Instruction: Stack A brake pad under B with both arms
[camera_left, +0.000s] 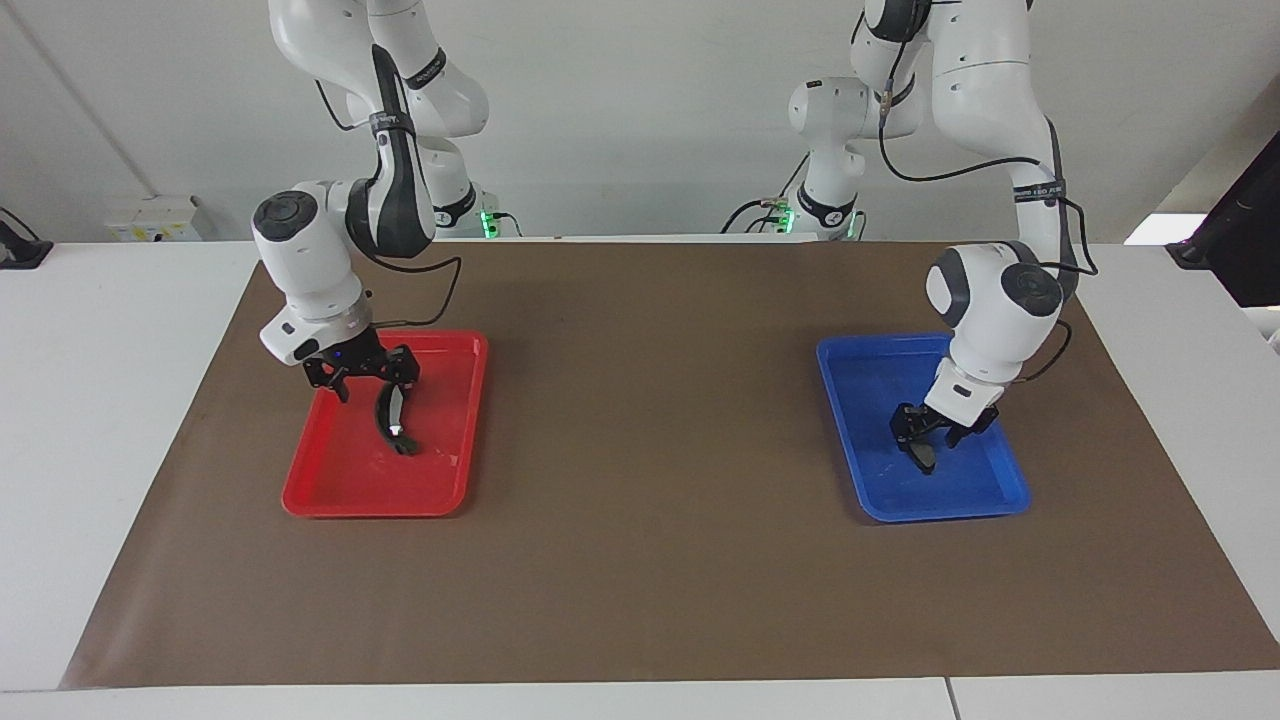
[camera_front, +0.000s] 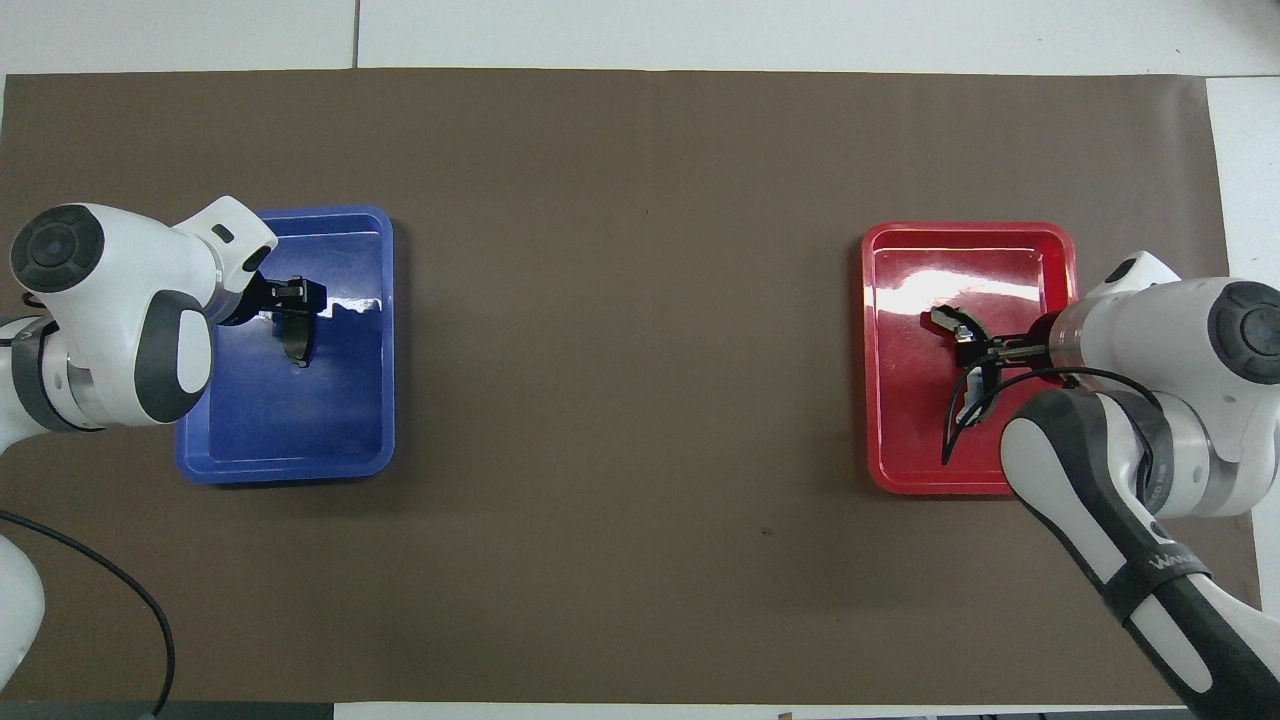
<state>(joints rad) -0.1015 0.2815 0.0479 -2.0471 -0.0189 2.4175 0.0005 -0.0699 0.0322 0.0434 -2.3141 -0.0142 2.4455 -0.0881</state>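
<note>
Broadly, we see a white bench (camera_left: 120, 420) covered by a brown mat (camera_left: 650, 420), with two trays set well apart on it: a red tray (camera_left: 340, 490) toward the right arm's end and a blue tray (camera_left: 870, 480) toward the left arm's end.

Over the red tray, the right tool (camera_left: 385, 385) is open at the upper end of B (camera_left: 392, 425), the long curved black pad. In the facing view, B is between the open fingers with its lower tip at the tray floor; we cannot tell whether it touches. A small bright spot shows on B there. In the overhead view, B (camera_front: 962, 420) reads only as a thin dark arc seen edge-on, reaching out on both sides of the right tool (camera_front: 975, 350), so its broad face is not visible.

Over the blue tray, the left tool (camera_left: 935, 432) is closing around the A brake pad (camera_left: 922, 455), the short dark grey pad, which points down below the fingers close to the tray floor. From overhead, the left tool (camera_front: 295, 300) partly covers the pad (camera_front: 296, 345), and we see a short dark piece below it over the tray's half farther from the robots.
</note>
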